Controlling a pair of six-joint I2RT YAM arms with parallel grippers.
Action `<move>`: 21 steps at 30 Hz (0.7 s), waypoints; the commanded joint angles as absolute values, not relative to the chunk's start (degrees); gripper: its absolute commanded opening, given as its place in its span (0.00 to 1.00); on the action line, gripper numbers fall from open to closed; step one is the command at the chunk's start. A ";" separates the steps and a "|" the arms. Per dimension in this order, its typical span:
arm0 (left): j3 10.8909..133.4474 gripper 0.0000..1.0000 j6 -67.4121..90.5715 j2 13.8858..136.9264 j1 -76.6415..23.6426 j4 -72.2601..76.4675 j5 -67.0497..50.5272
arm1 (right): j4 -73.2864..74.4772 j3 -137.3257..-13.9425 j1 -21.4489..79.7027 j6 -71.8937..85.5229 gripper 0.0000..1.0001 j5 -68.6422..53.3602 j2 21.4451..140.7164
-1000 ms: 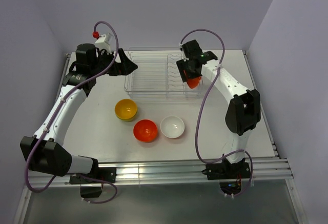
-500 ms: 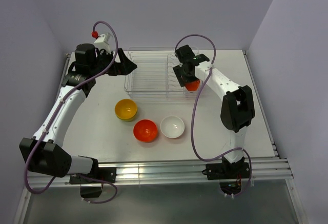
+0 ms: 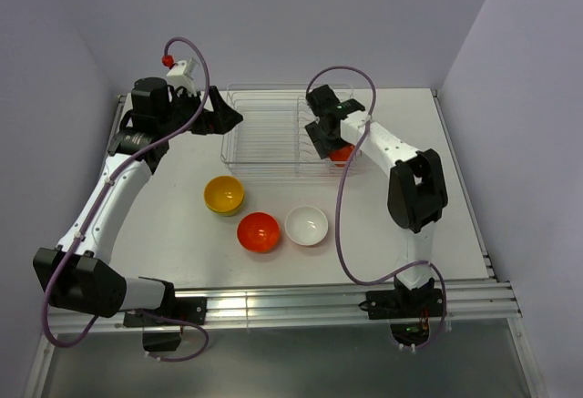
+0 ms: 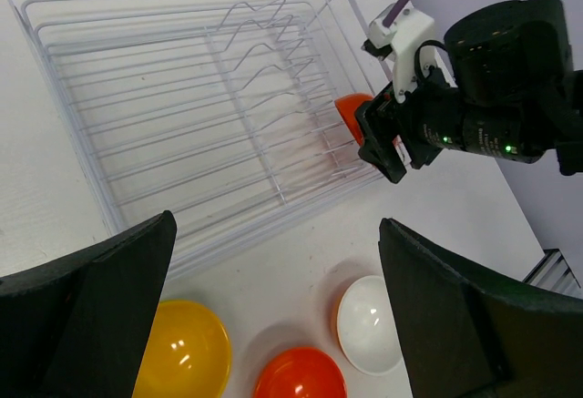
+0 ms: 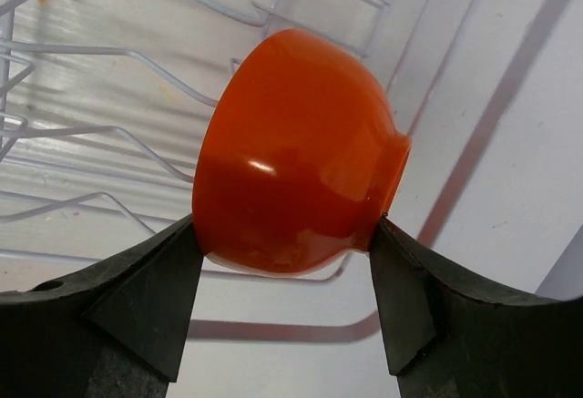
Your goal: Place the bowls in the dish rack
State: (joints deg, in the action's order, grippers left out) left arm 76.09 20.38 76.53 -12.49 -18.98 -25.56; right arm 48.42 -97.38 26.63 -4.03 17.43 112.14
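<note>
Pale lilac walls close in a white table [image 3: 164, 225]; on it the right gripper [image 5: 284, 234] pinches an orange bowl [image 5: 301, 143] between its two dark fingers [image 5: 146, 289], one pressed on each side of the glossy outer wall; the bowl lies tipped on its side, its foot ring pointing right in the wrist view. Behind the bowl run the thin ribs of the clear dish rack [image 3: 264, 138]; from above, the bowl sits low at the rack's right end, by the near right corner; whether it touches the ribs I cannot tell. At the rack's left end the left gripper [image 4: 278, 225] hangs with its fingers spread wide and nothing between them, looking down across the rack. On the table in front of the rack, well apart from both grippers, stand three upright bowls: a yellow bowl [image 3: 224, 194] to the left, a red bowl [image 3: 259, 231] nearer the arm bases, and a white bowl [image 3: 306, 225] just beside the red one.
</note>
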 commanded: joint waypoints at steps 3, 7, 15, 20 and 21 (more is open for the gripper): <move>75.50 1.00 18.99 74.09 -12.13 -18.28 -24.87 | 49.57 -99.23 27.33 -4.92 0.00 20.65 114.43; 75.24 0.99 18.90 74.09 -11.95 -18.19 -24.96 | 50.10 -99.49 27.60 -5.01 0.10 20.57 115.05; 75.15 1.00 18.90 74.09 -11.87 -18.28 -24.87 | 51.94 -101.42 28.12 -4.40 0.61 19.34 115.58; 74.97 0.99 19.07 74.09 -11.87 -18.28 -25.05 | 52.82 -102.83 28.48 -3.96 0.72 18.98 115.31; 74.97 0.99 19.07 74.09 -11.87 -18.28 -25.05 | 53.17 -103.09 28.48 -3.87 0.75 18.98 115.23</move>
